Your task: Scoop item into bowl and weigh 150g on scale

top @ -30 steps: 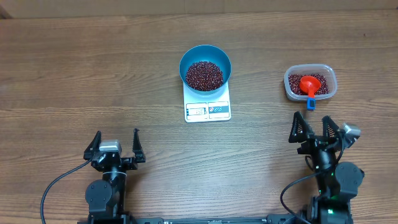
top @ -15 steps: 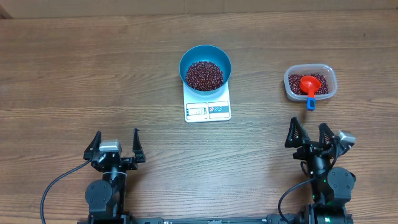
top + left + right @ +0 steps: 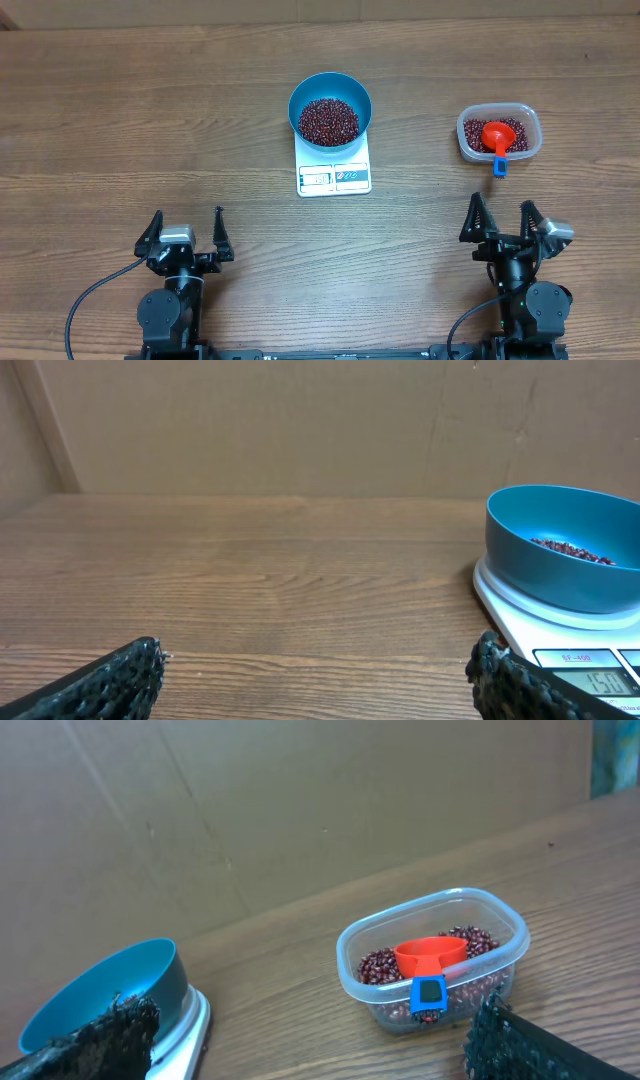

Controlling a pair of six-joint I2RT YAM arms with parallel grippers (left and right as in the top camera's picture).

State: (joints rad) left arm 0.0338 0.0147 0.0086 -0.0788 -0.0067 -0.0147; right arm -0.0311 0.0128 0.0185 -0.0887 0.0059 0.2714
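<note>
"150" on the scale point(image 3: 570, 635) display

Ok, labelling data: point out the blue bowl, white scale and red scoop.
round blue bowl point(image 3: 330, 80), overhead view, inner wall.
flat white scale point(image 3: 334, 178), overhead view, button panel.
red plastic scoop point(image 3: 496, 134), overhead view, cup.

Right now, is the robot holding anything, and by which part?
Nothing is held. The left end effector and right end effector are both open and empty; the scoop lies in the tub.
</note>
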